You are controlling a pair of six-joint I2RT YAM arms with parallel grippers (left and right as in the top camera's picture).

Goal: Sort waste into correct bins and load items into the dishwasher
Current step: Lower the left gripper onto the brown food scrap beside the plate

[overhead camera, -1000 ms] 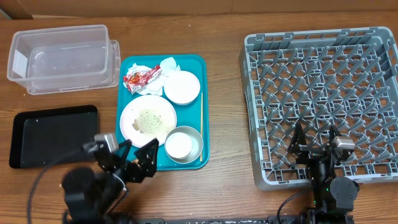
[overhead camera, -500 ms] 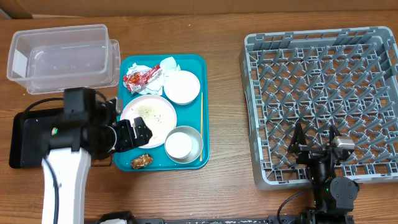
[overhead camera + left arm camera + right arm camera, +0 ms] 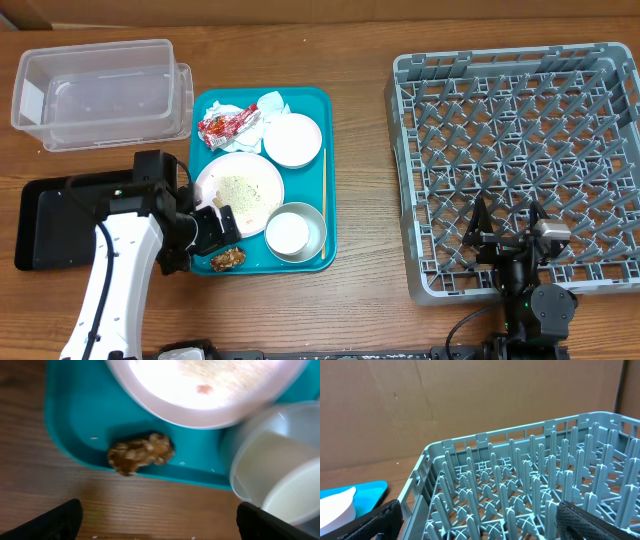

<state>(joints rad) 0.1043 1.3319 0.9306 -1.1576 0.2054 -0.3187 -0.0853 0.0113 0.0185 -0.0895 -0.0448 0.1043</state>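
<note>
The teal tray [image 3: 305, 258] holds a white plate [image 3: 240, 192] with rice, a white bowl [image 3: 293, 140], a steel-sided bowl [image 3: 295, 232], a chopstick [image 3: 323, 185], a red-and-white wrapper [image 3: 225, 123], napkins [image 3: 272, 102] and a brown food lump [image 3: 228, 258]. My left gripper [image 3: 215, 232] is open and empty just above the tray's front left corner. In the left wrist view the lump [image 3: 141, 453] lies ahead of the open fingers [image 3: 157, 522], with the plate [image 3: 205, 390] beyond. My right gripper [image 3: 507, 225] is open over the grey dish rack [image 3: 520, 150], also seen from the right wrist [image 3: 480, 525]. A white cup shows inside the steel-sided bowl.
A clear plastic tub [image 3: 95, 90] stands at the back left. A shallow black tray [image 3: 85, 215] lies in front of it, under my left arm. The rack's pegs [image 3: 520, 485] fill the right wrist view.
My left arm came down over the tray's front left corner. The brown lump now shows there. The right arm is still.
</note>
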